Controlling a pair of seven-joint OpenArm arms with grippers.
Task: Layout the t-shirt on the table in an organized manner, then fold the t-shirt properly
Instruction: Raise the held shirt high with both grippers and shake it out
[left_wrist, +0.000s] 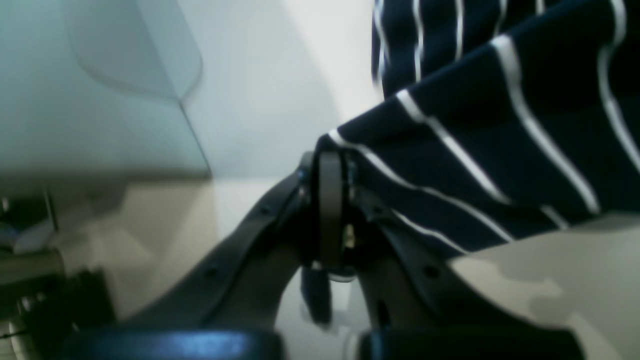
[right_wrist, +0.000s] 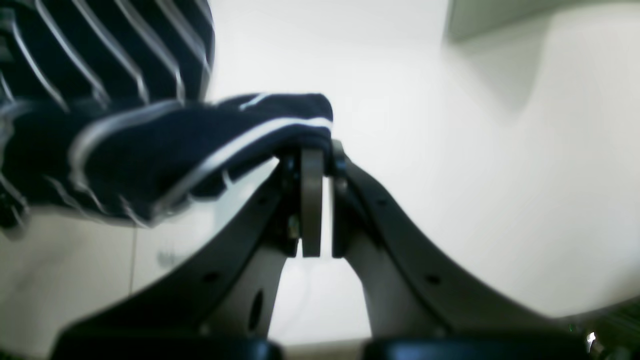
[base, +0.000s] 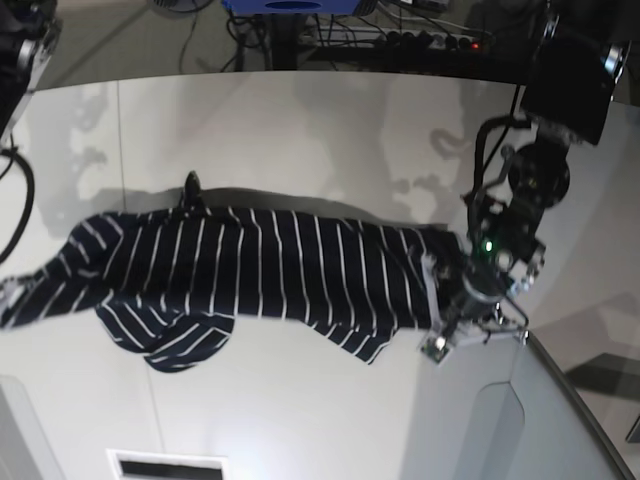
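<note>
The dark navy t-shirt (base: 260, 270) with thin white stripes is stretched sideways across the white table (base: 300, 130), sagging in the middle and casting a shadow behind it. At its right end in the base view, my left gripper (base: 442, 272) is shut on the cloth. The left wrist view shows those fingertips (left_wrist: 330, 170) pinching a striped fold of the t-shirt (left_wrist: 475, 150). In the right wrist view my right gripper (right_wrist: 320, 150) is shut on a bunched edge of the t-shirt (right_wrist: 150, 150). In the base view that end runs to the left edge, where the gripper is cut off.
Cables and a power strip (base: 430, 40) lie beyond the table's far curved edge. A seam line (base: 118, 150) runs down the left of the tabletop. A dark slot (base: 165, 466) sits at the near edge. The table's right edge (base: 570, 390) slants close to the left arm.
</note>
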